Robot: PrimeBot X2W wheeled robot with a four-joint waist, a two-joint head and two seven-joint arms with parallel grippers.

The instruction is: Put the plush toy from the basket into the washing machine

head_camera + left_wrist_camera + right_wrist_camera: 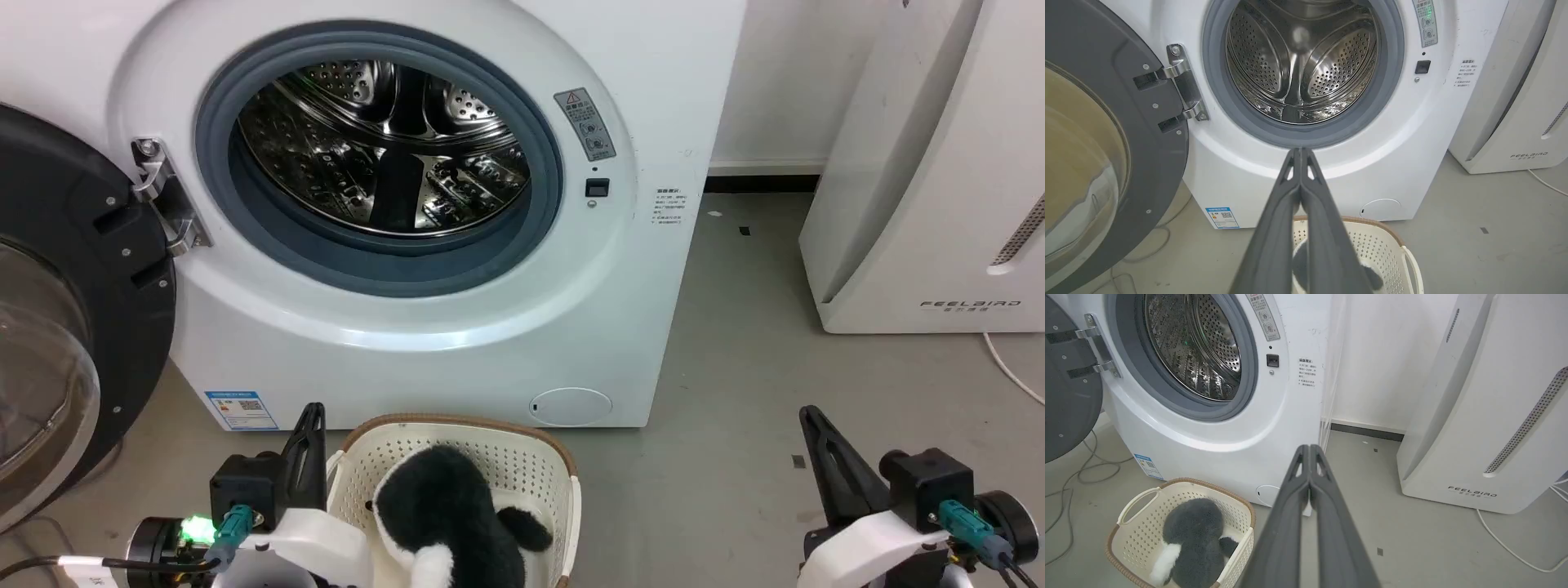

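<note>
**Inspector:** Location of the plush toy (453,514)?

**Onlooker:** In the cream perforated basket (522,461). It lies with black fur uppermost, a white patch at its 6 o'clock end and a stubby black limb at 3 o'clock. It takes up most of the basket.

**Inspector:** And the basket?

**Onlooker:** On the grey floor (735,367), just in front of the washing machine (424,351), at 6 o'clock from the porthole.

**Inspector:** Condition of the machine?

**Onlooker:** The glass door (57,327) stands wide open at 9 o'clock on its steel hinge (167,196). The grey gasket (384,261) and the shiny drum (384,155) are exposed.

**Inspector:** Left fingers (1300,157)?

**Onlooker:** Pressed together tip to tip, gripping nothing. They stand just beside the basket's rim at its 9 o'clock, pointing toward the machine.

**Inspector:** Right fingers (1309,453)?

**Onlooker:** Likewise closed flat against each other and holding nothing. They are at the basket's 3 o'clock, well apart from it, over bare floor.

**Inspector:** Anything else?

**Onlooker:** A white appliance lettered FEELBIRD (922,204) stands at the machine's 3 o'clock, with a white cord (1008,367) on the floor beside it.
</note>
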